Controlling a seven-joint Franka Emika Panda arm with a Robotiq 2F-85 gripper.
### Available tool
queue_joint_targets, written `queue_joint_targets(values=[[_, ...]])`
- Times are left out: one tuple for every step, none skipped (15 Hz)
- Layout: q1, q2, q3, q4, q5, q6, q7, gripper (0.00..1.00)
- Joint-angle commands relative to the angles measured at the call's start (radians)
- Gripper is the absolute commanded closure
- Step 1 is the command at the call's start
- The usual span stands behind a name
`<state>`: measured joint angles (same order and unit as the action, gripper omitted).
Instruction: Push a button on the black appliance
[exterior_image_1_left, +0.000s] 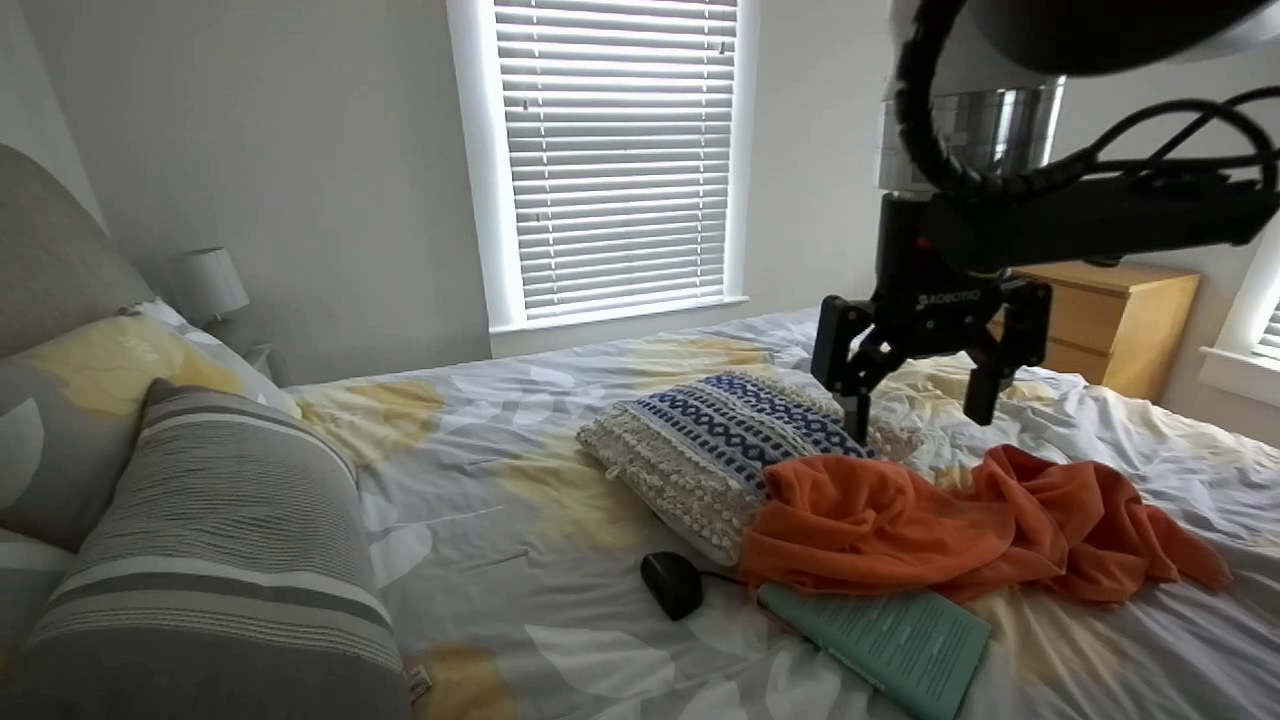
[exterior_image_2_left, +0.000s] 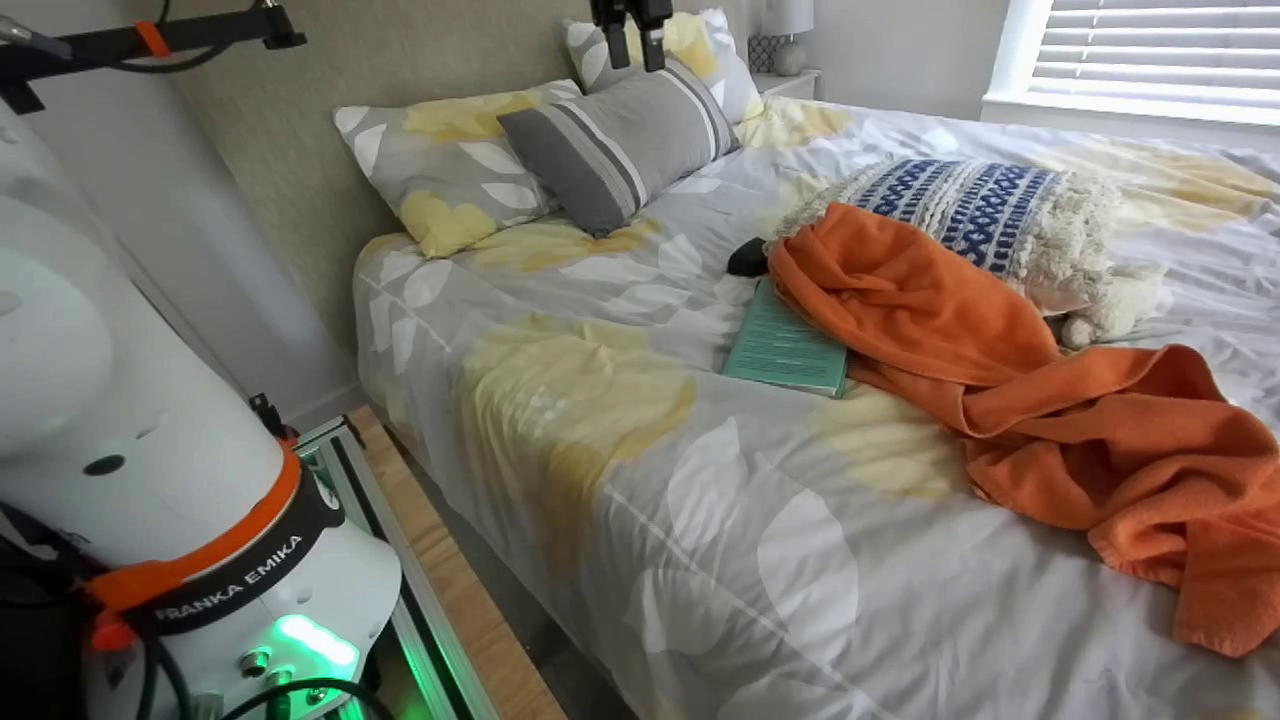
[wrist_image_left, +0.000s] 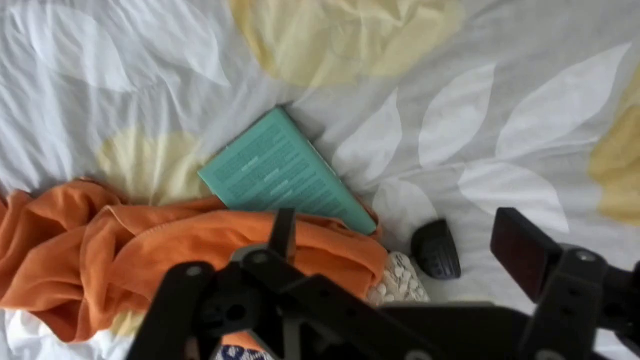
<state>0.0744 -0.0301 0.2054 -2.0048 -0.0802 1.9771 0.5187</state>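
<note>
The black appliance is a small, rounded, dark gadget lying on the bed beside the patterned pillow. It shows in both exterior views and in the wrist view. A thin dark cord runs from it under the orange cloth. My gripper is open and empty, held in the air above the bed, clear of the appliance. Its fingertips also show at the top of an exterior view. In the wrist view, the appliance lies below, in the gap between the spread fingers. Separate buttons cannot be made out.
A crumpled orange cloth partly covers a green book and the blue-and-white fringed pillow. A grey striped pillow lies by the headboard. A wooden dresser stands behind the bed.
</note>
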Motion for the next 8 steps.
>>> queue_joint_targets(values=[[0.01,0.122,-0.048,0.048,-0.013,0.2,-0.082,0.0],[0.012,0.162,-0.058,0.071,-0.004,0.234,-0.12,0.0],[0.014,0.197,-0.065,0.092,0.001,0.275,-0.163,0.0],[0.02,0.24,-0.069,0.123,-0.005,0.303,-0.186,0.0],[0.025,0.277,-0.07,0.152,-0.001,0.323,-0.217,0.0],[0.032,0.315,-0.071,0.184,-0.005,0.342,-0.24,0.0],[0.04,0.356,-0.071,0.214,-0.003,0.354,-0.263,0.0],[0.046,0.392,-0.072,0.245,-0.002,0.353,-0.287,0.0]])
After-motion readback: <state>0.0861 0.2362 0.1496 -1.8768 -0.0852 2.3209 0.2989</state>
